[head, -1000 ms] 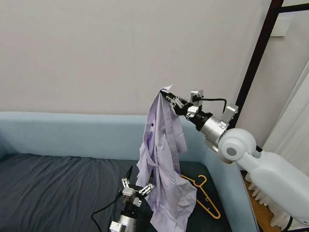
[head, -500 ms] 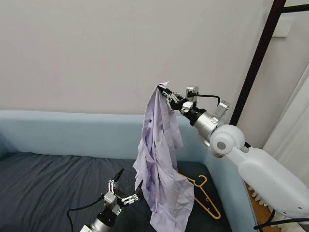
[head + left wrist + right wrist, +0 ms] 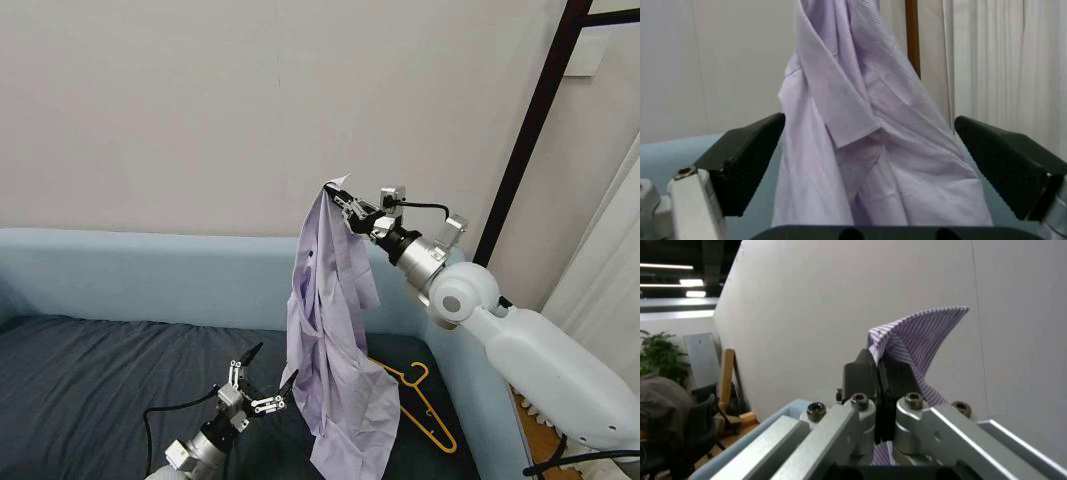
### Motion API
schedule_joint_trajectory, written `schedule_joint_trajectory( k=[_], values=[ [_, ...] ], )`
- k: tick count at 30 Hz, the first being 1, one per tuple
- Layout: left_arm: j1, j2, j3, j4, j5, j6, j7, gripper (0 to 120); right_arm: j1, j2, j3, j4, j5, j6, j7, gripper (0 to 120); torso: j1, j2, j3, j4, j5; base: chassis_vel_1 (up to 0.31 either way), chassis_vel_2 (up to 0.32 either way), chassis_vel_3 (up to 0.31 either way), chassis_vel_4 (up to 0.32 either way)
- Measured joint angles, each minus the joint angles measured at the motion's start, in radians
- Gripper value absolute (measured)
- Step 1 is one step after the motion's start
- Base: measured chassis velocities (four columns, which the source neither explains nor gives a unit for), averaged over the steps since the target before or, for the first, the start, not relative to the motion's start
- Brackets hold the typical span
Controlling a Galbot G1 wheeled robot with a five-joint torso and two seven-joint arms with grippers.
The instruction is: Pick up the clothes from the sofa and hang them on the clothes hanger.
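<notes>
Closest in, the left gripper [image 3: 268, 368] sits low over the sofa [image 3: 90, 390], fingers spread wide with nothing in them, just beside the lower part of the shirt [image 3: 335, 330]. It's a thin lilac striped shirt hanging full length, hem down near the seat. I'd guess it's light, floppy and prone to twisting, so a collar or shoulder seam looks like a better grab than loose cloth. An orange hanger [image 3: 425, 405] lies on the seat just past it. Up top, the right gripper [image 3: 340, 200] is pinched tight on a fold of the shirt, with the dark rack pole [image 3: 530, 140] further back.
</notes>
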Motion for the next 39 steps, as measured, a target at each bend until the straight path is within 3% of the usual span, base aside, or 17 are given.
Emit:
schedule_joint_trajectory(
  k=[6, 13, 24, 28, 39],
  values=[
    [-0.060, -0.020, 0.052, 0.023, 0.005, 0.030, -0.033, 100, 0.004, 0.023, -0.004, -0.010, -0.008, 0.000, 0.000, 0, 0.000, 0.000, 0.000, 0.0000, 0.0002, 0.000, 0.000, 0.000, 0.000],
    [-0.070, -0.069, 0.097, 0.013, 0.043, 0.086, -0.195, 100, 0.004, 0.026, -0.003, -0.004, -0.014, 0.000, -0.003, 0, 0.000, 0.000, 0.000, 0.0000, 0.0001, 0.000, 0.000, 0.000, 0.000],
    [-0.105, -0.051, 0.111, 0.015, 0.037, 0.090, -0.227, 100, -0.004, 0.024, -0.003, 0.004, -0.022, 0.000, -0.003, 0, 0.000, 0.000, 0.000, 0.0002, 0.0001, 0.000, 0.000, 0.000, 0.000],
    [-0.192, -0.011, 0.163, 0.056, 0.025, 0.087, -0.230, 88, -0.008, 0.025, -0.008, 0.018, -0.018, -0.003, 0.003, 0, 0.000, 0.000, 0.000, 0.0000, 0.0002, 0.000, 0.000, 0.000, 0.000],
    [-0.184, -0.038, 0.142, 0.090, 0.034, 0.074, -0.252, 52, -0.003, 0.024, -0.011, 0.021, -0.001, -0.006, 0.012, 0, 0.000, 0.000, 0.000, 0.0001, 0.0000, 0.000, 0.000, 0.000, 0.000]
  ],
)
